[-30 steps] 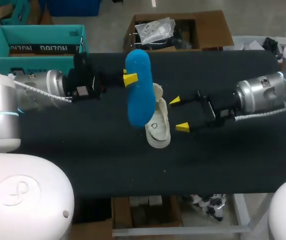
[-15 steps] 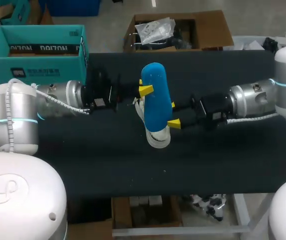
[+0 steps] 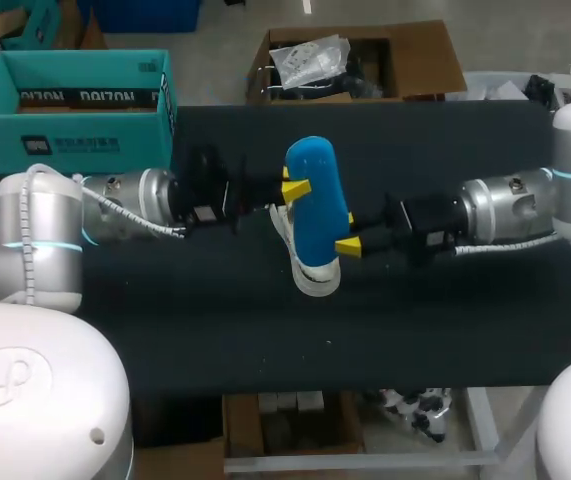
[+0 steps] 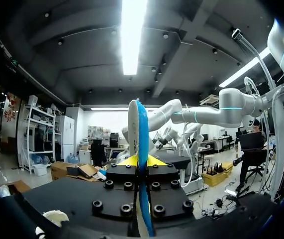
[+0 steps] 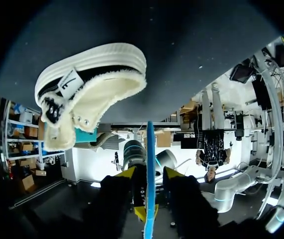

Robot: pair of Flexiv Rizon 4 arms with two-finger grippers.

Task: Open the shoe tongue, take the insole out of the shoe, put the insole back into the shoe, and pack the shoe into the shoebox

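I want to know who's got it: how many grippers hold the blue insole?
1. The left gripper pinches the blue insole mid-length; the right gripper is still closing on its end over the white shoe.

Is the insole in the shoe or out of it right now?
Out: the insole is held on edge over the shoe by the left gripper.

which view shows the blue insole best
The head view: it shows the insole by its broad face, nearly full outline, above the shoe. In the left wrist view the insole is edge-on, a thin strip. In the right wrist view the insole is edge-on too.
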